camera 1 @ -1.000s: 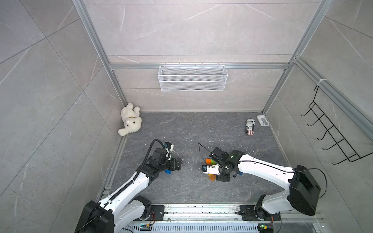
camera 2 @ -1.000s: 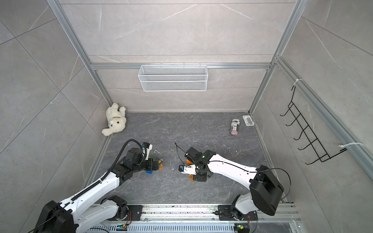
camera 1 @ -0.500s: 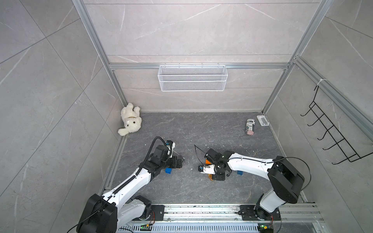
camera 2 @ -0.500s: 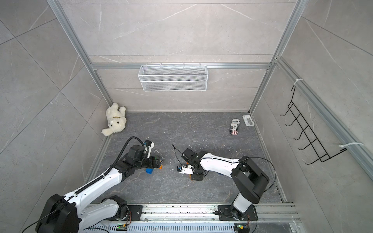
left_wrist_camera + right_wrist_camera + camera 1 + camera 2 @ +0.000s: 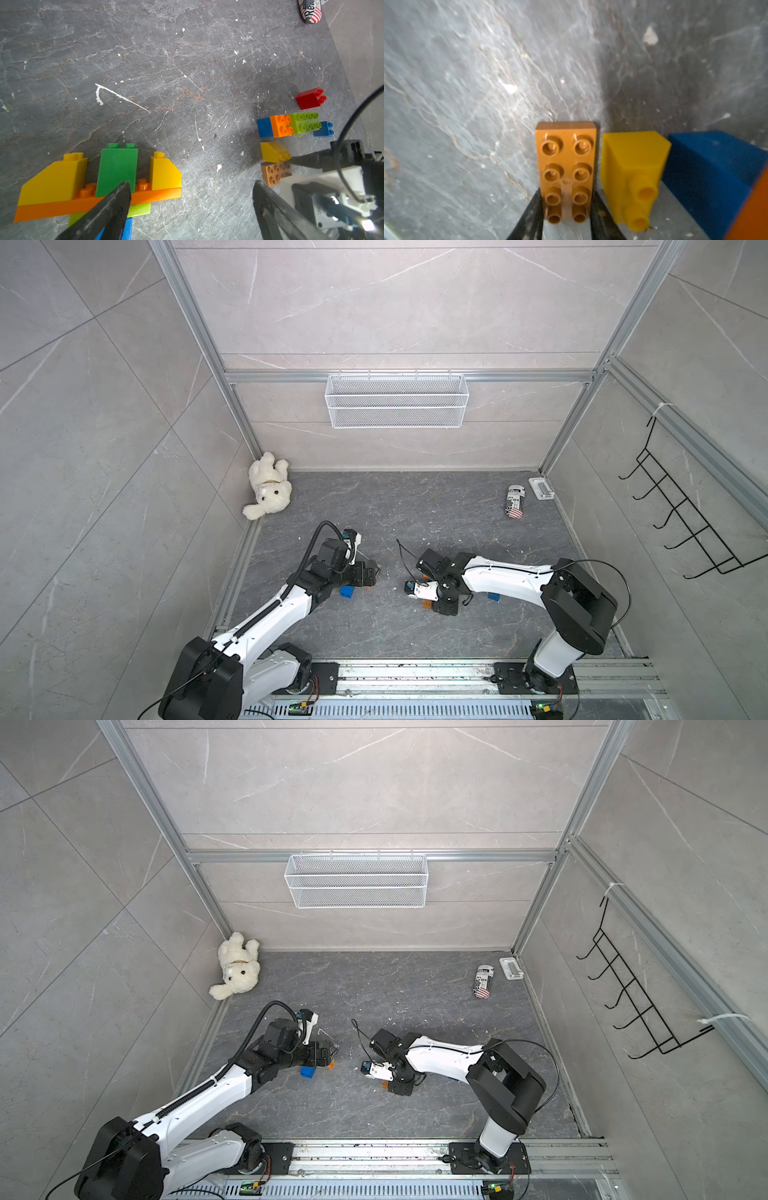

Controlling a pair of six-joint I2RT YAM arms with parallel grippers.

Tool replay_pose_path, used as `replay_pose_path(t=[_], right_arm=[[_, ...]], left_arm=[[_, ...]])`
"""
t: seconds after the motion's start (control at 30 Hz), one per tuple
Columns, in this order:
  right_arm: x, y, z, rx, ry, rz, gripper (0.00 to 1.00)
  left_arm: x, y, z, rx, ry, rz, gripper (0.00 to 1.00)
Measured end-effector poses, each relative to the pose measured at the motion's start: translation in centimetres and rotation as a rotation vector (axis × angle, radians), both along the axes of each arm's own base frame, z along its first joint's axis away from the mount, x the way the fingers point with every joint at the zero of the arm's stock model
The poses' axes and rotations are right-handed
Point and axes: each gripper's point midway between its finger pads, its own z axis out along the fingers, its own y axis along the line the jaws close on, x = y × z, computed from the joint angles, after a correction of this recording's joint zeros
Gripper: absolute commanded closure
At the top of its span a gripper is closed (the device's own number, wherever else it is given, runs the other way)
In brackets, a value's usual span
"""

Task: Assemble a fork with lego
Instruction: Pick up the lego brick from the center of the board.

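Note:
In the left wrist view a partly built lego piece (image 5: 97,199) lies on the floor: a long orange plate carrying two yellow slopes and a green brick, with lime and blue bricks under it. My left gripper (image 5: 191,207) hangs open just above it, one finger (image 5: 112,209) in front of the green brick. Loose lego sits further off: a red brick (image 5: 310,98), a blue-orange-lime row (image 5: 291,124), a yellow slope (image 5: 631,166). My right gripper (image 5: 565,195) is shut on the sides of a brown oblong brick (image 5: 566,153) resting on the floor (image 5: 426,604).
A white teddy bear (image 5: 268,489) lies in the back left corner. A printed can (image 5: 514,501) and a small white fitting (image 5: 541,488) lie at the back right. A wire basket (image 5: 397,406) hangs on the back wall and a black hook rack (image 5: 681,526) on the right wall.
My right gripper's jaws have closed in on the brown brick, and the right arm's elbow has swung in. The left arm has hardly moved and stays open.

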Motion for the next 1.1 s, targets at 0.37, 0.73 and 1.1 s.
replay_pose_path(t=[0.37,0.73,1.1], right_arm=[[-1.9,0.9,0.2,0.057,0.04,-0.043,0.47],[-1.7,0.8,0.5,0.086,0.06,-0.06,0.52],[-2.1,0.9,0.2,0.088,0.087,-0.061,0.53]], left_arm=[[-0.6,0.3,1.2,-0.027,-0.034,0.008,0.06],[-0.8,0.4,0.9,-0.029,-0.022,0.016,0.06],[-0.8,0.4,0.9,-0.03,-0.021,0.016,0.06]])
